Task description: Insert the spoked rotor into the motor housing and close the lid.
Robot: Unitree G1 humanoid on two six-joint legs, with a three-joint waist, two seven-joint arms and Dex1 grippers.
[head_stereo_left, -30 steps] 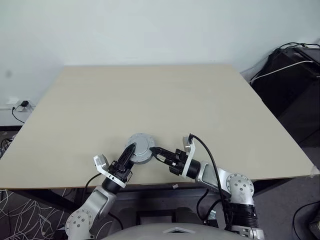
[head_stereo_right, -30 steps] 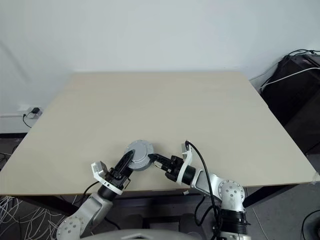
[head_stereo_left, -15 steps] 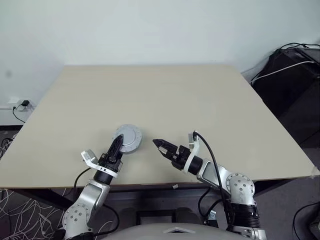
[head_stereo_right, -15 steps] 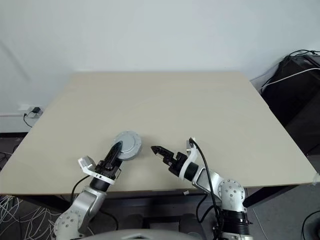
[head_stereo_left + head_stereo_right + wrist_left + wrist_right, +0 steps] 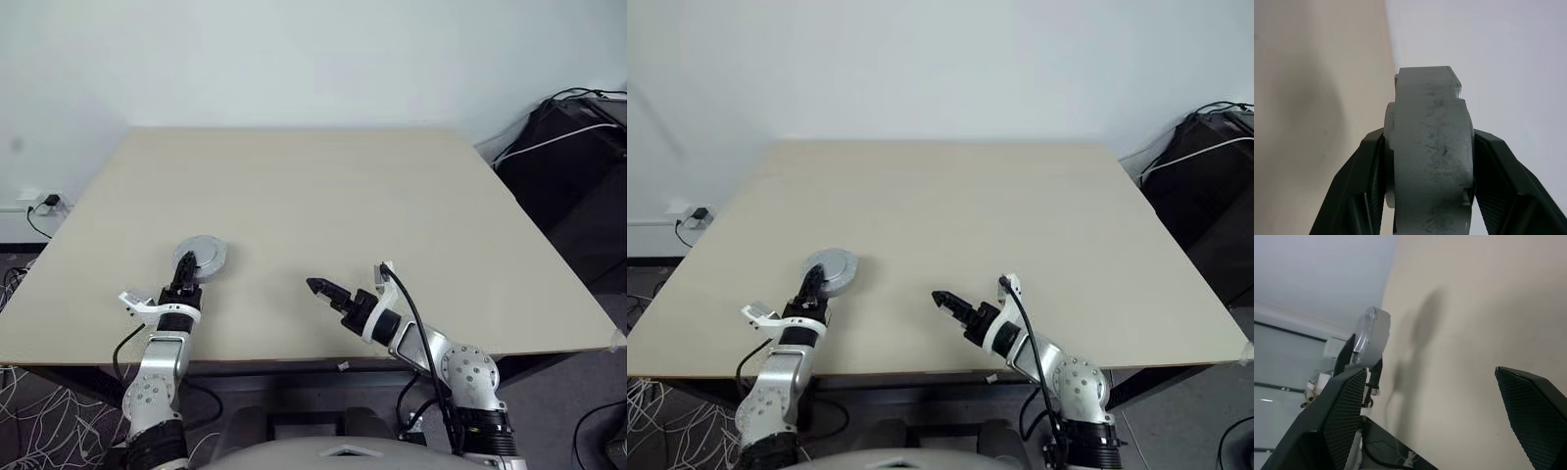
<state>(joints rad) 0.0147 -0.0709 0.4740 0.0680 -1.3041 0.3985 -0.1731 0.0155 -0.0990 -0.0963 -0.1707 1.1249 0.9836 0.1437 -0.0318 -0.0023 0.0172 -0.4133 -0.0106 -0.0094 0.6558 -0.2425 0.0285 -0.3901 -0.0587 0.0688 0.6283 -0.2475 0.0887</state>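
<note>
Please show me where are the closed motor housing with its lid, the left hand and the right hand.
motor housing (image 5: 201,257): left eye view, on the lid's smooth grey top.
left hand (image 5: 1427,161): left wrist view, on the housing's edge, clamped between its black fingers.
right hand (image 5: 1427,416): right wrist view, in the open gap between its fingers.

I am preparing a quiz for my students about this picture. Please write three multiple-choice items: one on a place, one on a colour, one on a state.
1. Where does the closed motor housing show over the table?
A. far right corner
B. near the front edge, on the robot's left
C. the middle of the far edge

2. What colour is the lid outside?
A. silvery-grey
B. red
C. yellow

3. How is the right gripper?
A. shut on the housing
B. open and empty
C. shut on a cable

Answers:
1 B, it sits at the left gripper, near the front edge.
2 A, the left wrist view shows plain grey metal.
3 B, its fingers stand wide apart with only table between.
</note>
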